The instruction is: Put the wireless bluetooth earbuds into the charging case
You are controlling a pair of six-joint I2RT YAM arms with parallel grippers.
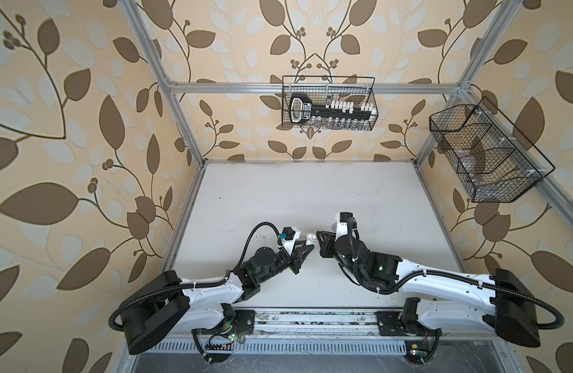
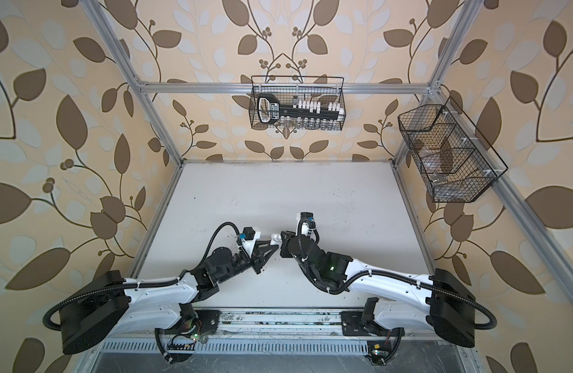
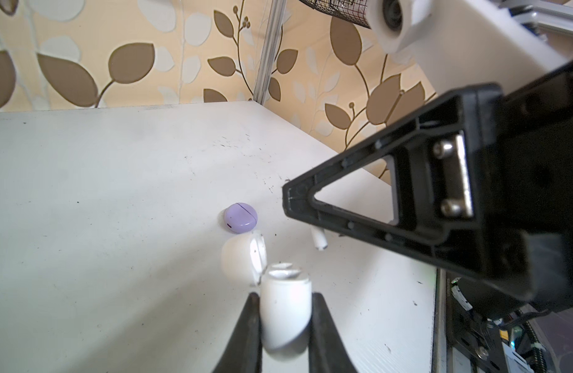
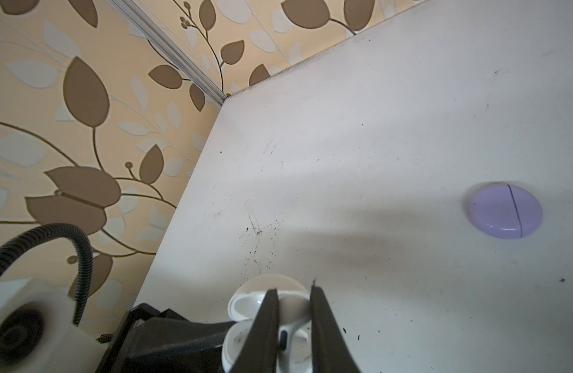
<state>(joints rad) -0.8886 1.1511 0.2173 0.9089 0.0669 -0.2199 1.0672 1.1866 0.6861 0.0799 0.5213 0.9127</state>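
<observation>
Near the middle of the white table (image 3: pixel 117 193), the left pincer (image 3: pixel 285 295) squeezes a round white plastic case (image 3: pixel 285 319) with its lid open; what sits inside is hard to see. Close to its open top, the right pincer (image 4: pixel 293 290) pinches a tiny white earbud (image 4: pixel 284 339). A shut lilac round case (image 4: pixel 504 210) lies nearby. Bare table stretches behind them to its back edge.

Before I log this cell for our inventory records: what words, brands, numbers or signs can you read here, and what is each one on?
No text here can be read.
Label on the black-handled tool in the back wire basket: print is there, but too blurred to read.
White case: no print visible.
Lilac case: no print visible.
</observation>
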